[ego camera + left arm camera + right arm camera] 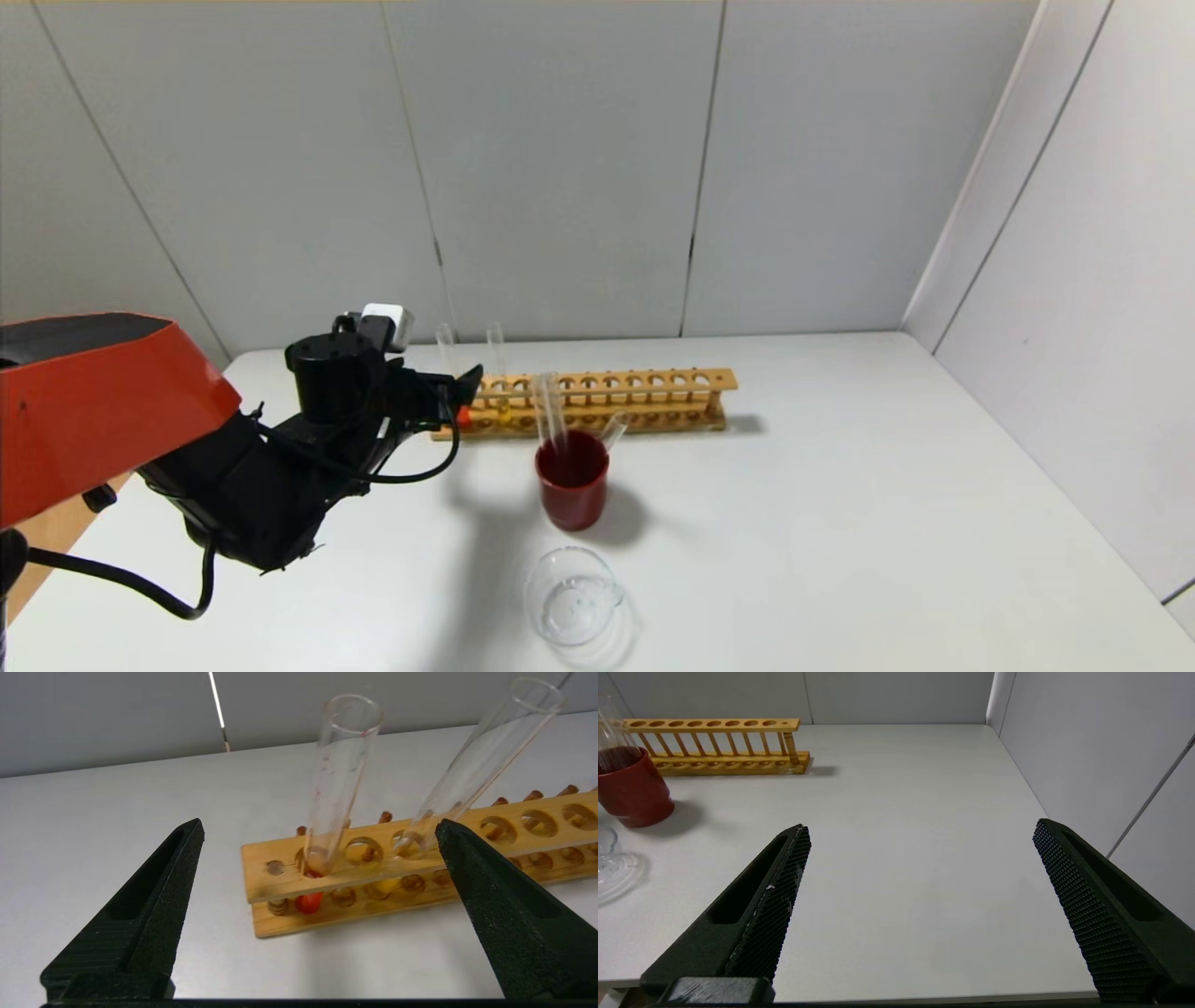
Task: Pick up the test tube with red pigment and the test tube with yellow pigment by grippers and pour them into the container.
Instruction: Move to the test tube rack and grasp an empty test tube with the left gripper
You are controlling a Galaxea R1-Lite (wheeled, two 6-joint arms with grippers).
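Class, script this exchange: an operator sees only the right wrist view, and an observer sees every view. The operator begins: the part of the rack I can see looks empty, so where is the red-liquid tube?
Observer: The red-liquid tube stands in the first big hole at the left end of the rack, outside your view.
Operator: And the yellow one?
Observer: The yellow-liquid tube leans in the same rack, one empty hole along from the red one.
Operator: Where is the left end effector?
Observer: The left end effector is open in front of that end of the rack and holds nothing.
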